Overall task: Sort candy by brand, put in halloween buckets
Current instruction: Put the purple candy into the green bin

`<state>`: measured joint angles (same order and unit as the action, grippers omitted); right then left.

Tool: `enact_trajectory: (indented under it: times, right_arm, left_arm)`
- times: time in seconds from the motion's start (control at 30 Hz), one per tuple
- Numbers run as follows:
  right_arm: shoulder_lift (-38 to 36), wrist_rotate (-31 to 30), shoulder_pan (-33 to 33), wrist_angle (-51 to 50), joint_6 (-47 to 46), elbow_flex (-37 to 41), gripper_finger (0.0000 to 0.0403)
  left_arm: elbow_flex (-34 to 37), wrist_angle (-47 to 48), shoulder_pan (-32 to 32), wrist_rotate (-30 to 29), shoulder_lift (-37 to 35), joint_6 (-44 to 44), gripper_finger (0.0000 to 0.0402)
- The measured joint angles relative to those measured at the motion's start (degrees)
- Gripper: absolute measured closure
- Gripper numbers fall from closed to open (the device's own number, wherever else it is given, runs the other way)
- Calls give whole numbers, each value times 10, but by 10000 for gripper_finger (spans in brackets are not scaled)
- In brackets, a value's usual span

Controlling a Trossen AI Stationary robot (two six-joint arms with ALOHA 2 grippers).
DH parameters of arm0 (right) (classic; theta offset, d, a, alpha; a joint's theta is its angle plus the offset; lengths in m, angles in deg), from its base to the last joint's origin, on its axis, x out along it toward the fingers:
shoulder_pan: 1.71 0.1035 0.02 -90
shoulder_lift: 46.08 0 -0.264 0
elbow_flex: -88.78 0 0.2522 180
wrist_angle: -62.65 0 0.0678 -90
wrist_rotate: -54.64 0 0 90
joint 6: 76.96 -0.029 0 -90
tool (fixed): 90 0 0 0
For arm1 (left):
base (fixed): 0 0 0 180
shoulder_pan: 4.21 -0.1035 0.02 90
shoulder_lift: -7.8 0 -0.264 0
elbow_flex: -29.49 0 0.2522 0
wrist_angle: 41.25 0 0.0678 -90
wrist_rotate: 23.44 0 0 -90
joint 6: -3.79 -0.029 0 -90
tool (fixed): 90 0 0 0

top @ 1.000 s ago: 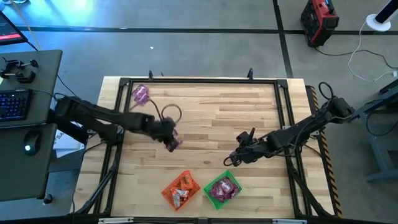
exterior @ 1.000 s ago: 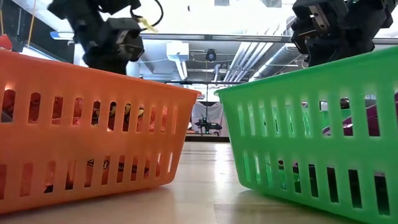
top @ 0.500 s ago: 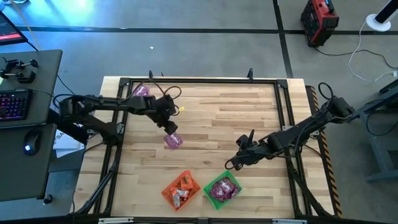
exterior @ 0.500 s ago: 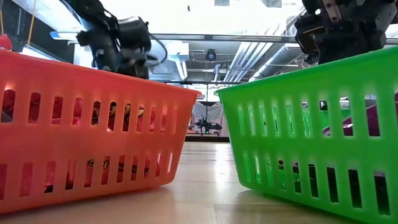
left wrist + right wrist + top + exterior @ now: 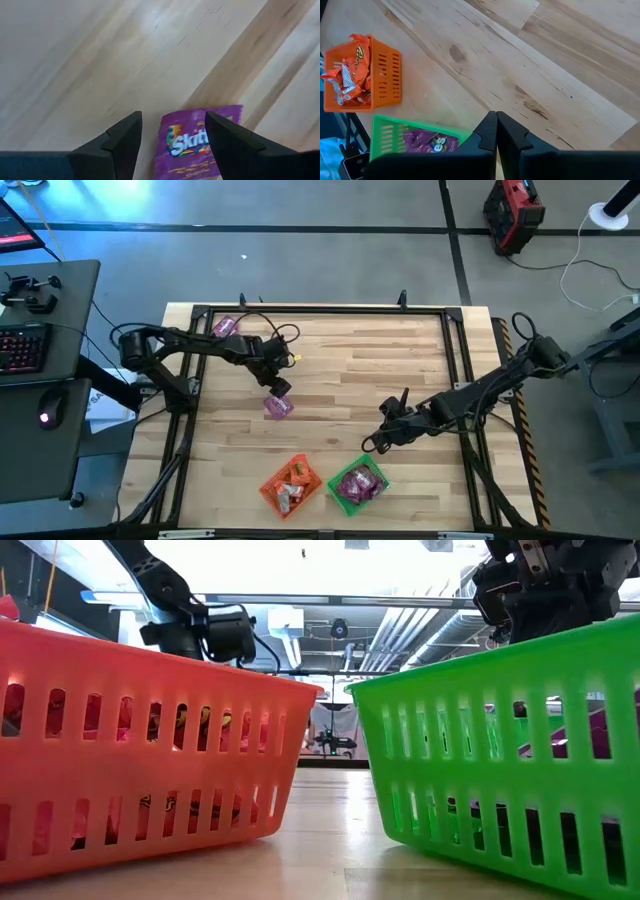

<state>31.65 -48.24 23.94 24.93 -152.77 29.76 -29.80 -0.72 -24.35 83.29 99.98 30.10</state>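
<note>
Purple candy packet [image 5: 200, 142] on table, lower edge cut off; left claw [image 5: 172, 132] wide above; right claw [image 5: 496, 131] closed.

A light wood-plank tabletop [image 5: 400, 360] edged by a black frame stands on a grey concrete floor [image 5: 320, 270], flanked by a desk with a keyboard [image 5: 18, 348] and mouse [image 5: 44, 418], with a red-and-black case [image 5: 512, 215] beyond.

Two loose purple packets [image 5: 277, 406] [image 5: 226, 327] flat on counter. Orange bucket [image 5: 292, 484] holding orange-red candy; green bucket [image 5: 357, 483] holding purple.
</note>
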Motion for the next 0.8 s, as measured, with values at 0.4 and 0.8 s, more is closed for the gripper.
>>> enact_trajectory:
  times: [0.4, 0.8]
  right_arm:
    - [0, -2, 0, 9, -1, 0, 403]
    - [0, -6, 0, -16, 0, 0, 403]
  left_arm:
    - [-2, 8, 6, 6, 19, 5, 219]
    - [2, 29, 20, -3, 5, -9, 397]
